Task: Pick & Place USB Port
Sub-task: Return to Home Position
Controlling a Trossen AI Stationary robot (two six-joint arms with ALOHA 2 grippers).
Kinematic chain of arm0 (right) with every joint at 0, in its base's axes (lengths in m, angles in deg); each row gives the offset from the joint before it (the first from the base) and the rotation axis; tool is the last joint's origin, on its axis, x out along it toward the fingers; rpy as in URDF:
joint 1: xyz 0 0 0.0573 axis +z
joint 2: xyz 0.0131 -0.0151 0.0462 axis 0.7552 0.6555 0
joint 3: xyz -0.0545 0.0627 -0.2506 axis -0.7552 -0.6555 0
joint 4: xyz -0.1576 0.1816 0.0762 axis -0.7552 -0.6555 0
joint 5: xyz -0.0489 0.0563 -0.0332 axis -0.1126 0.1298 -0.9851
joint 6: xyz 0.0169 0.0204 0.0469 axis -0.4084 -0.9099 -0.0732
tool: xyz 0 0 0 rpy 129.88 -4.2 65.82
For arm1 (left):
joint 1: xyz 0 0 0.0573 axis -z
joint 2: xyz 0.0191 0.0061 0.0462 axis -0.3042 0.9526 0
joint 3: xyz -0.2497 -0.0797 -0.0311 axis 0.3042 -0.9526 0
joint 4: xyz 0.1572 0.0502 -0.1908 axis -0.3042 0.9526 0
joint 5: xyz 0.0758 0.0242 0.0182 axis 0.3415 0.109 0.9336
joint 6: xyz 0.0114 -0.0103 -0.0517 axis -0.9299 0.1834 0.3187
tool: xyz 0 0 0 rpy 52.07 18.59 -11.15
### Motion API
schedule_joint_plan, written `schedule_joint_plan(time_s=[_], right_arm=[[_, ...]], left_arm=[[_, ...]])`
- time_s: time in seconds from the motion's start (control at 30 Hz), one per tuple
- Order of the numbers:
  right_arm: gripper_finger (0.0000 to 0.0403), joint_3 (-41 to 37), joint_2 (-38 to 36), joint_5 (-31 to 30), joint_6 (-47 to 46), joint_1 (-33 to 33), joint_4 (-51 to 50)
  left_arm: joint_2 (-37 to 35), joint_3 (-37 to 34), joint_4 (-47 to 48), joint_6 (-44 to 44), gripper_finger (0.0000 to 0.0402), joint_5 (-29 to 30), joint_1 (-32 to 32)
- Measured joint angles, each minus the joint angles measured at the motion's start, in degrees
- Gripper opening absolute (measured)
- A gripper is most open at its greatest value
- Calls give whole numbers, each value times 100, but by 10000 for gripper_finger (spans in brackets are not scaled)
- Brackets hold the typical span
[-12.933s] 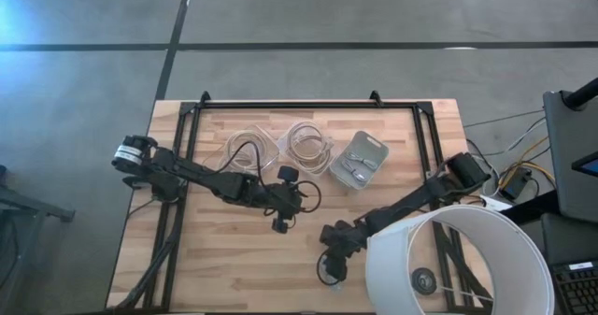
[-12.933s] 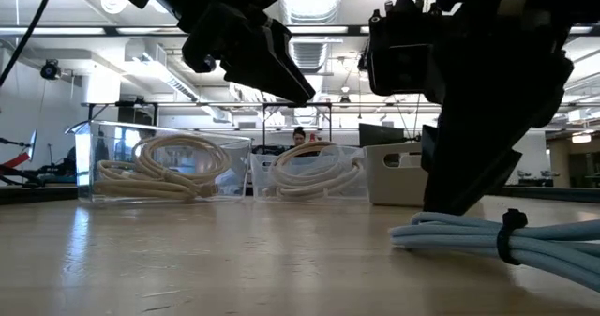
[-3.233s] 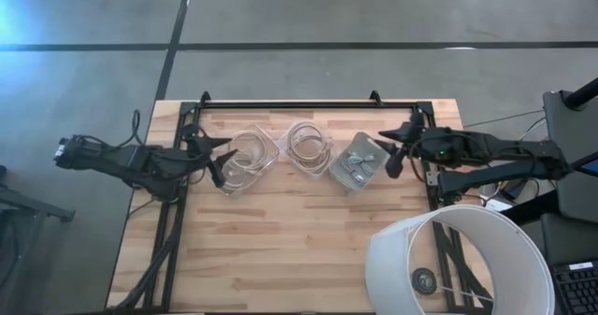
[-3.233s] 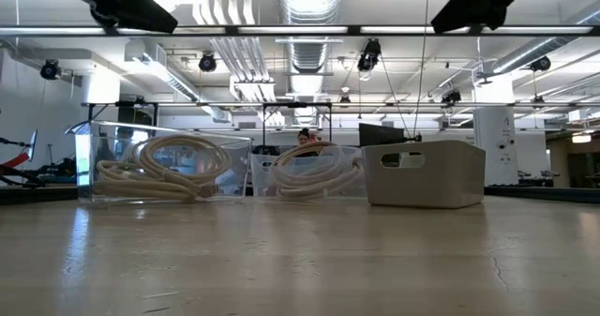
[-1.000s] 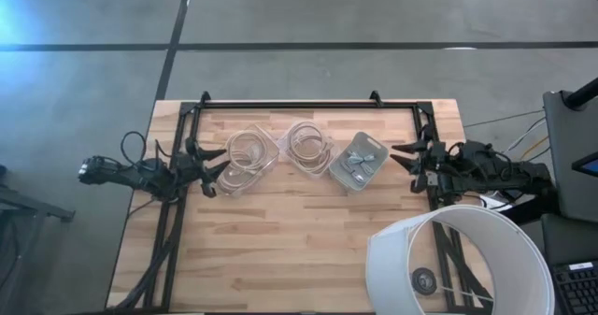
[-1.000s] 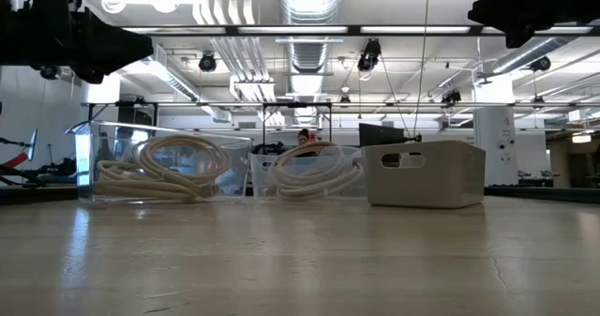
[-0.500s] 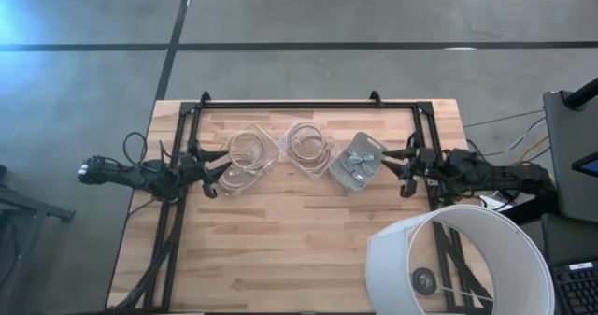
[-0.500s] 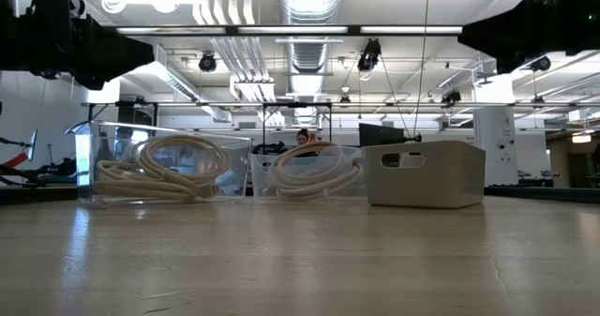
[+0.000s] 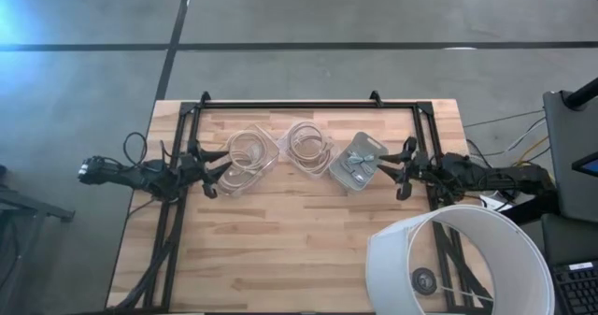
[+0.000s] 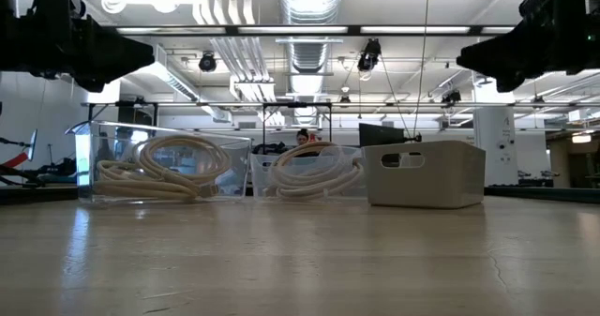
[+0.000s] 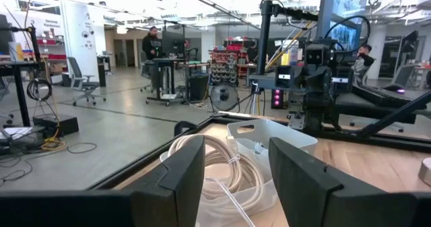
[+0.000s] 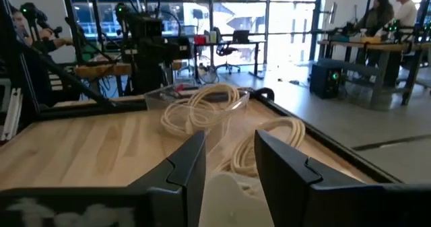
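Note:
Three containers stand in a row at the table's far middle: a clear box [image 9: 245, 156] with coiled white cable, a second clear box [image 9: 308, 144] with cable, and a grey bin [image 9: 360, 161] with small light items inside. I cannot single out the USB port among them. My left gripper [image 9: 217, 165] hangs open at the table's left edge, pointing level at the first clear box [image 11: 222, 173]. My right gripper [image 9: 397, 170] hangs open at the right edge, level, just short of the grey bin [image 12: 229, 193]. Nothing is between either pair of fingers.
A black frame [image 9: 290, 103] runs along the table's far edge and down both sides. A large white round lampshade [image 9: 458, 264] overlaps the near right corner. The near half of the wooden top [image 9: 280, 250] shows bare boards. People and desks show in the room beyond.
My right gripper has risen and come a little toward the table's right, closer to the grey bin, now pointing level. My left arm has risen a little and drawn back to the table's left edge.

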Motion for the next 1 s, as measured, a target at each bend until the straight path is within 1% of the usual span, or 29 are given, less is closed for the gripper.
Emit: schedule_joint_plan(time_s=[0.17, 0.27, 0.63, 1.0], right_arm=[[113, -257, 4, -3, -169, 2, 109], [109, -265, -4, -4, -347, 2, 152], [96, -267, 11, -4, -360, 2, -64], [106, -267, 11, -4, -358, 2, -69]], left_arm=[[0, -2, -2, 0, 170, 1, 0], [0, -4, -2, 0, 170, 1, 2], [0, -9, -2, 0, 170, 2, 2], [0, -11, -2, 0, 170, 1, 7]])
